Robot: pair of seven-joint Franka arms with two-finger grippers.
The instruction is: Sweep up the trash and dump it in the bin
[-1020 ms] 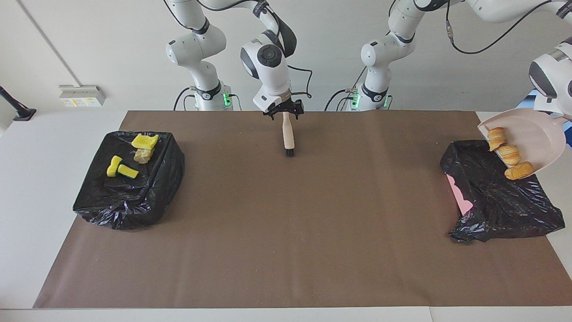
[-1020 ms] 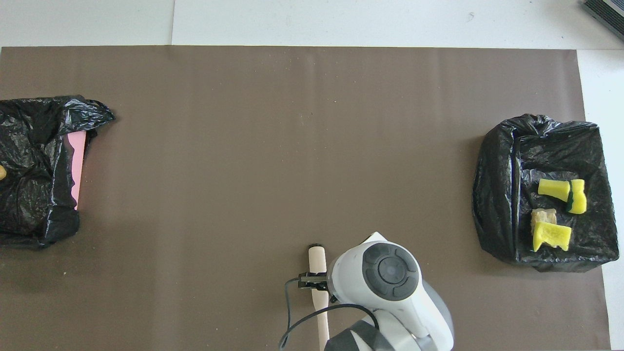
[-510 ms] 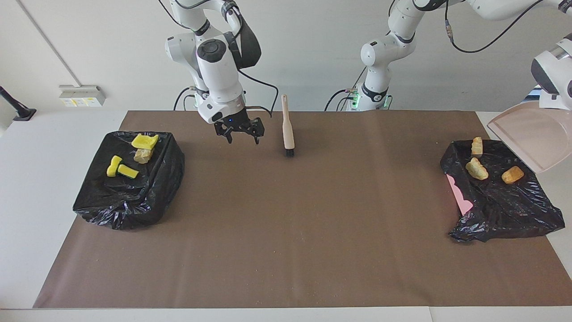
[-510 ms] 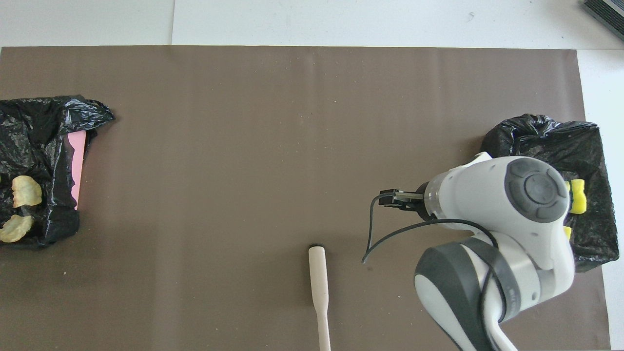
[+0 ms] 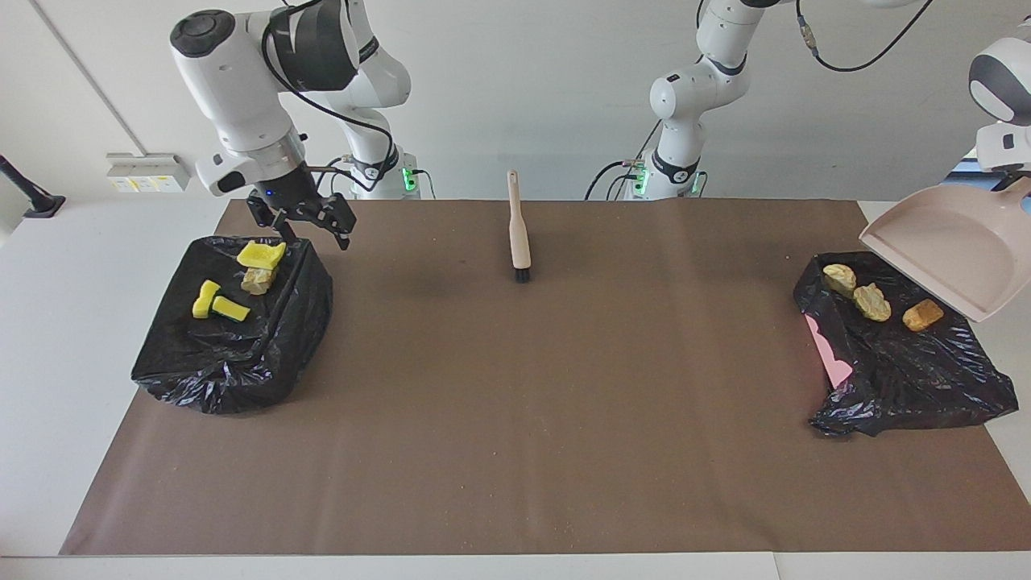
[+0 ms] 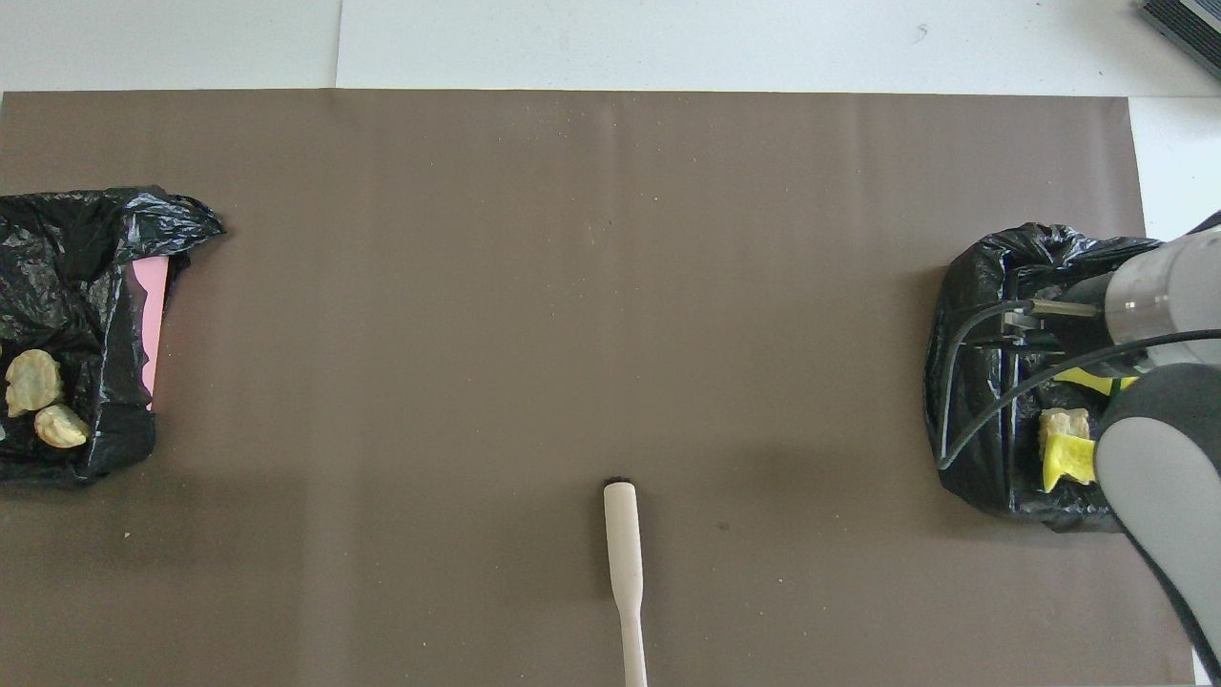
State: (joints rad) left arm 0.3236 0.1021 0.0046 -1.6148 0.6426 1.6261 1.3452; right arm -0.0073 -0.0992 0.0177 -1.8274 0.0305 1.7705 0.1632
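Left gripper is gripping the dustpan over a bin, jaws closed on its handle. Right gripper is hovering, jaws open.

Trash – scraps inside both bins

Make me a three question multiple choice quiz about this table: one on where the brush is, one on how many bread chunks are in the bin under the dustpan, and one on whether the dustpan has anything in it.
1. Where is the brush?
A. Lying on the mat between the two bins
B. In the right gripper
C. Inside a bin

2. How many bread chunks lie in the bin at the left arm's end?
A. One
B. Three
C. Five

3. What state is the dustpan in?
A. Full of scraps
B. Flat on the mat
C. Empty, held up over the bin

Answers: 1 A, nothing touches it. 2 B, three tan pieces show on the black bag. 3 C, its pan is bare.
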